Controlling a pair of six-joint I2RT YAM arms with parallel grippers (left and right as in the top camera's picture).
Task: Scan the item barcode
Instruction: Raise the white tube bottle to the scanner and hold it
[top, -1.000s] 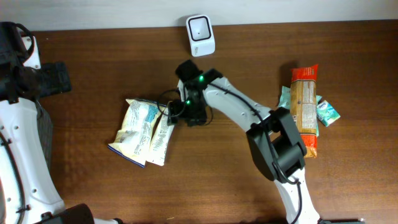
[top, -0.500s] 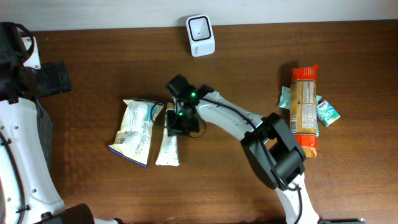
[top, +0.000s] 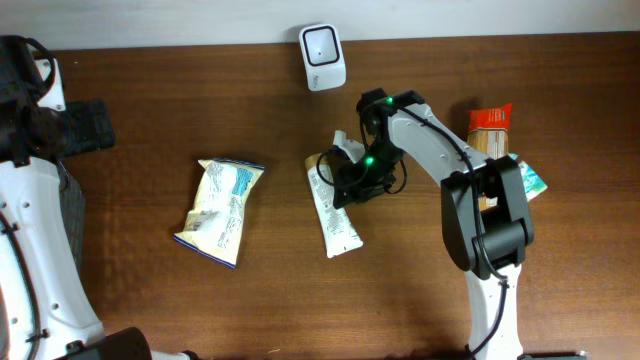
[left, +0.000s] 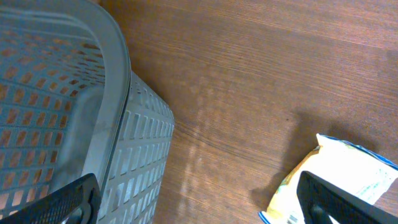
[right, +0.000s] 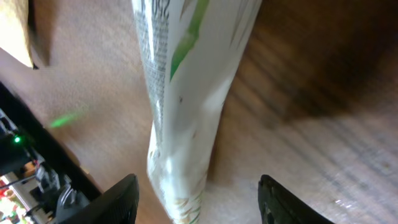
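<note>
Your right hand (top: 348, 183) straddles the white pouch (top: 337, 215), open, seemingly holding nothing. Grip firmly; face its barcode to the scanner (top: 322, 45).

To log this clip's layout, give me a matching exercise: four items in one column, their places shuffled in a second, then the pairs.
Items:
1. white scanner
2. yellow snack bag
3. white and green pouch
4. orange package

Places on the table, overhead view:
A. right side
B. far edge, near the middle
C. left of centre
D. centre

Pairs: 1-B, 2-C, 3-D, 4-A
</note>
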